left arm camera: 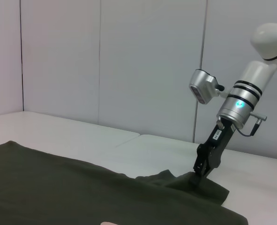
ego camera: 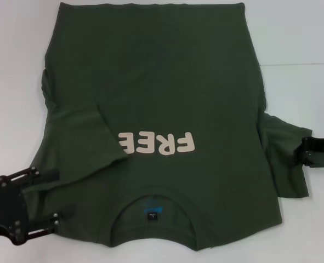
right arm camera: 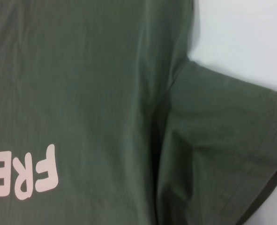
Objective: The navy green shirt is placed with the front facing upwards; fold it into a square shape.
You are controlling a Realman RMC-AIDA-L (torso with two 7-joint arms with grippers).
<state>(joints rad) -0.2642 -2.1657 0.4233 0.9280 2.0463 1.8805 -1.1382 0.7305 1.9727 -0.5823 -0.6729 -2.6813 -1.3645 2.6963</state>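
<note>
Item 1, my left end effector (ego camera: 44, 205): low at the near left of the head view, fingers (ego camera: 41, 174) spread apart, lying over the shirt's near-left shoulder edge; whether they pinch cloth I cannot tell.

Item 2, the navy green shirt (ego camera: 162, 104): spread front-up on the white surface (ego camera: 13, 66), filling the middle. Long axis runs near to far; collar (ego camera: 153, 211) toward me, hem at the far edge. The cream lettering (ego camera: 157, 143) reads upside down from my head. The left sleeve (ego camera: 87, 148) is folded inward over the chest, covering the print's end; the right sleeve (ego camera: 285, 159) lies outward, flat.

Item 3, my right end effector (left arm camera: 199, 177): at the right sleeve's outer edge, tips down on the cloth in the left wrist view. How far open, I cannot tell.
</note>
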